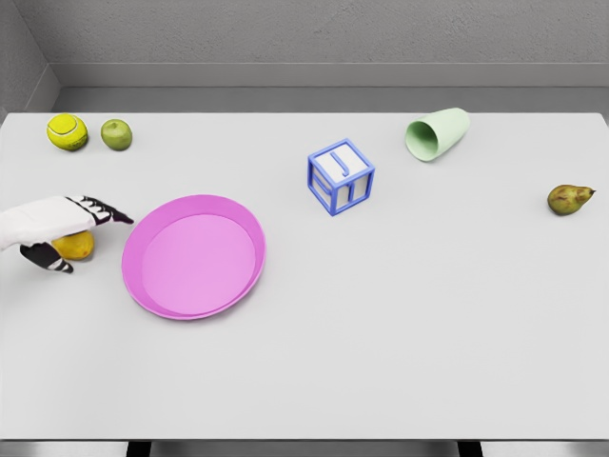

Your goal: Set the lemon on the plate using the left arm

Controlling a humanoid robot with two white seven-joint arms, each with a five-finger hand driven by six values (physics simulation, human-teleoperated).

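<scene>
Left hand: left hand (59, 231) comes in from the left edge of the head view, white with dark fingertips, low over the table (381, 333) at its left side.
Hand state: fingers (103, 209) reach over the top of the lemon (76, 247) and the thumb (48, 257) curls at its lower left, so the hand is cupped around the fruit; whether it is truly clamped on it or only touching, I cannot tell.
Lemon: yellow-orange, mostly hidden under the hand, only its lower right part showing; it sits just left of the plate (143, 286), not on it. Whether it rests on the table or is lifted cannot be told.
Plate: pink, round, with a raised rim, on the left half of the table; the fingertips point toward its upper left rim and stop just short of it.
Tennis ball: yellow-green tennis ball (67, 131) near the far left corner.
Lime: green lime (116, 134) just right of the ball, the two close but apart.
Block: blue-framed letter block (341, 176) with white faces, up and right of the plate, standing on the table.
Cup: pale green cup (438, 134) lying on its side near the far edge, mouth facing left.
Pear: brownish-green pear (570, 199) lying near the right edge, well apart from everything else.
</scene>
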